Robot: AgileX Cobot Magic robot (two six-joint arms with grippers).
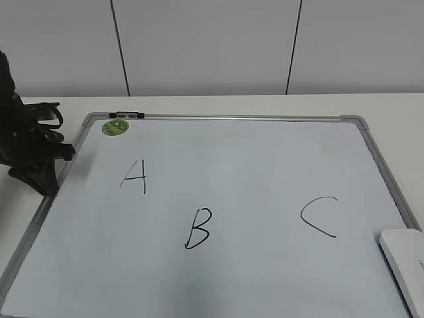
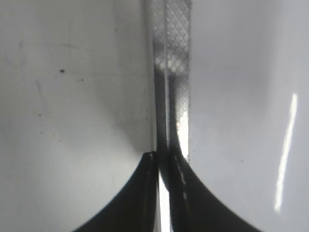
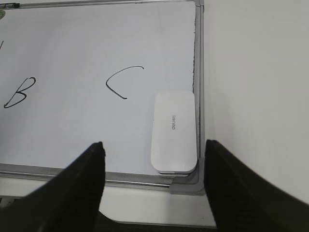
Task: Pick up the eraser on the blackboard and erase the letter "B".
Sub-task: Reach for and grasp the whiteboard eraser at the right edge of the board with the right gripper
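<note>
The blackboard [image 1: 218,165] is a pale board with a grey frame lying flat on the table. On it are a black "A" [image 1: 134,177], the letter "B" [image 1: 198,229] and a "C" [image 1: 319,216]. The white eraser [image 1: 405,262] lies flat in the board's near right corner, cut off by the frame edge. In the right wrist view the eraser [image 3: 174,131] lies just ahead of my open, empty right gripper [image 3: 154,147], with the "B" [image 3: 19,93] far left. My left gripper [image 2: 161,157] is shut and empty over the board's left frame [image 2: 169,72]; it shows as a black mass [image 1: 40,169] at the left edge.
A round green sticker [image 1: 115,126] and a small black clip [image 1: 126,116] sit at the board's far left corner. White table [image 1: 397,112] surrounds the board, and a grey panelled wall stands behind. The board's near right corner cap [image 3: 193,186] lies between my right fingers.
</note>
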